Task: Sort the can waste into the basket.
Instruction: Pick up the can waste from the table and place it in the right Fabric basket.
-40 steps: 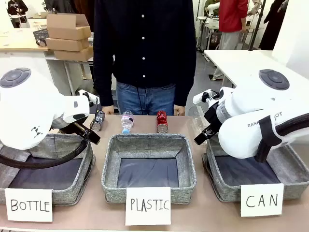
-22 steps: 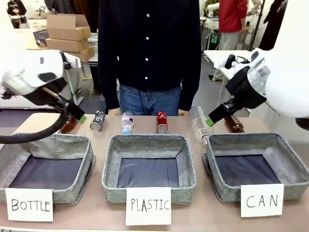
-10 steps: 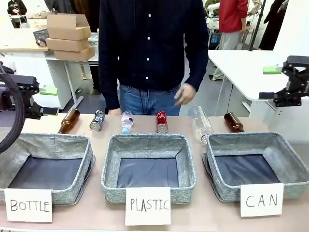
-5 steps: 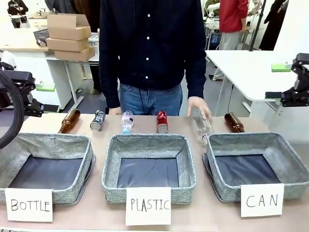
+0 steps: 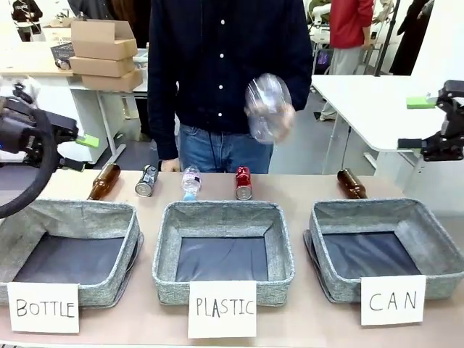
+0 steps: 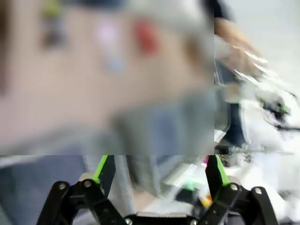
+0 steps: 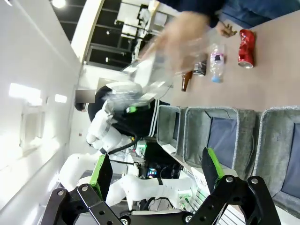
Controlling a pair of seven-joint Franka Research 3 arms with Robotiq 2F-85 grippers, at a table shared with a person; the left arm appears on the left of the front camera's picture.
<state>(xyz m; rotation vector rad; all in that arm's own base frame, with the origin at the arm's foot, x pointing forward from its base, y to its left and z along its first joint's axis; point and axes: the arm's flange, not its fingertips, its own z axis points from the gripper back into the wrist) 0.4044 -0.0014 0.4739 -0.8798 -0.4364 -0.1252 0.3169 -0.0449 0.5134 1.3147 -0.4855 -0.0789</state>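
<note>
The red can point(image 5: 243, 183) lies on its side at the table's far edge behind the middle bin, and it appears too in the right wrist view as the red can point(image 7: 245, 48). Further left lies the dark can point(image 5: 146, 180), between a brown bottle and a small clear bottle; the right wrist view has the dark can point(image 7: 200, 69). The CAN basket point(image 5: 323, 250) stands front right with nothing in it. My left gripper point(image 5: 81, 152) hangs open at the left edge, far above the table. My right gripper point(image 5: 414, 123) is open, high at the right edge. The left wrist view is badly blurred; its fingers stand wide apart.
The person's hand holds a large clear plastic bottle point(image 5: 267, 106) at chest height. A small plastic bottle point(image 5: 191, 182) and two brown bottles point(image 5: 104, 181) point(image 5: 351, 183) lie along the far edge. The PLASTIC bin point(image 5: 165, 261) and BOTTLE bin point(image 5: 130, 250) stand in front.
The person's hand took the large clear bottle off the table beside the CAN basket and raised it to chest height. Both arms earlier rose away from the bins; the left gripper drifted slightly right.
</note>
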